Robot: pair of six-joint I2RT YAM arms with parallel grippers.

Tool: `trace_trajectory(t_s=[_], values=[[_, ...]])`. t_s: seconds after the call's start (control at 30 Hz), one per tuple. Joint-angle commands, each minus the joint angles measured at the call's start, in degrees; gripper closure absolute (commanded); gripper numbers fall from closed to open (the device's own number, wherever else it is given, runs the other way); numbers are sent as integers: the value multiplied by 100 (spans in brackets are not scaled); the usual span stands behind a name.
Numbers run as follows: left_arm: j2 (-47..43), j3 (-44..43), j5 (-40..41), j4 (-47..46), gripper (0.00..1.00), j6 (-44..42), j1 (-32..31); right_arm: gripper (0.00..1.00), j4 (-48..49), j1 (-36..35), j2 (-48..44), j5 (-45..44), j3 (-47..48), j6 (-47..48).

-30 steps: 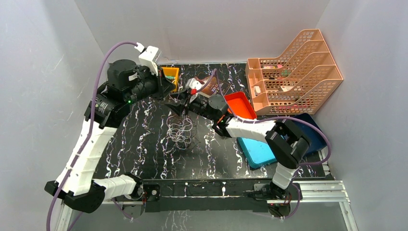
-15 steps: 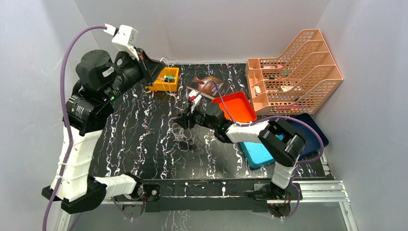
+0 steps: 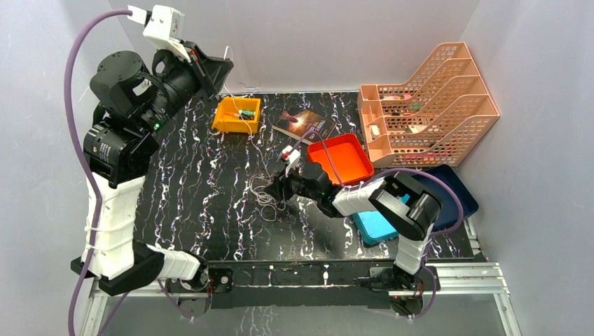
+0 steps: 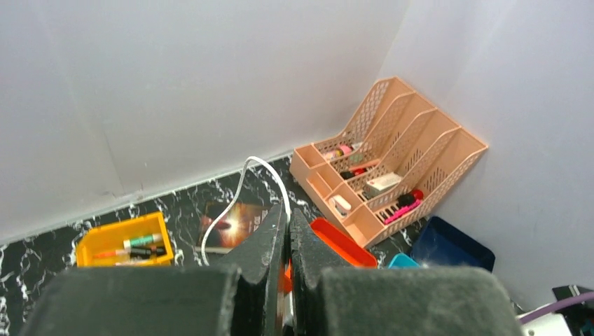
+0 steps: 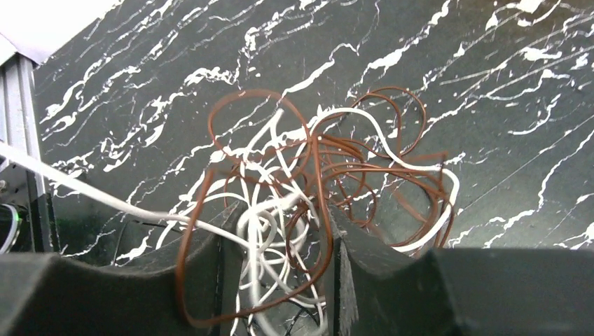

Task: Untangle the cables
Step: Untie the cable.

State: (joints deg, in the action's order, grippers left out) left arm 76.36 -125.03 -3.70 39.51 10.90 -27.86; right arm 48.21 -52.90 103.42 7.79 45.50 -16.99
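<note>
Cables [image 3: 264, 194] lie in a loose tangle on the black, white-veined table [image 3: 189, 203], a little nearer than its middle. The right tool [image 3: 274, 189] is down at the right edge of the tangle, its arm stretched low across the table from the right. In the wrist view its fingers [image 5: 350, 280] stand apart, and white and brown loops bunch in the gap between them without being squeezed. Beneath that arm sits a teal tray [image 3: 375, 222], with a dark blue tray [image 3: 459, 196] beyond it near the right wall. A red tray [image 3: 343, 157] lies farther back, just behind the right tool. Behind that are a book [image 3: 302, 124] lying flat and a yellow bin [image 3: 225, 117] holding a few pens. A peach rack [image 3: 427, 105] with stepped compartments of small items stands in the far right corner. The left tool [image 3: 228, 68] is raised high above the far left corner, well apart from the tangle. Its fingers are pressed together on a white cable [image 4: 256, 159], which arches out from the fingertips in the wrist view. In the top view a thin white line runs from there down past the yellow bin toward the tangle.
</note>
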Motion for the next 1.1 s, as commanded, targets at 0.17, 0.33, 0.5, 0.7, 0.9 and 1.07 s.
trace_trajectory(t_s=[0.17,0.33,0.5,0.7,0.9,1.07], values=[[334,-847,198,-354,100,-317,26,53,312,-17,114,-58,-344,-184],[505,-1081,309,-682,100,-466,31,49,519,-15,153,-42,-717,-353],[541,-1068,335,-1266,100,-567,26,47,685,-50,180,-6,-940,-448],[657,-1221,305,-1910,100,-652,26,44,682,-79,39,-17,-1135,-438],[751,-1229,300,-2084,100,-720,26,36,173,-104,-897,-46,-1336,-288],[667,-890,313,-2130,100,-760,28,29,-534,-106,-2071,-34,-1554,-215]])
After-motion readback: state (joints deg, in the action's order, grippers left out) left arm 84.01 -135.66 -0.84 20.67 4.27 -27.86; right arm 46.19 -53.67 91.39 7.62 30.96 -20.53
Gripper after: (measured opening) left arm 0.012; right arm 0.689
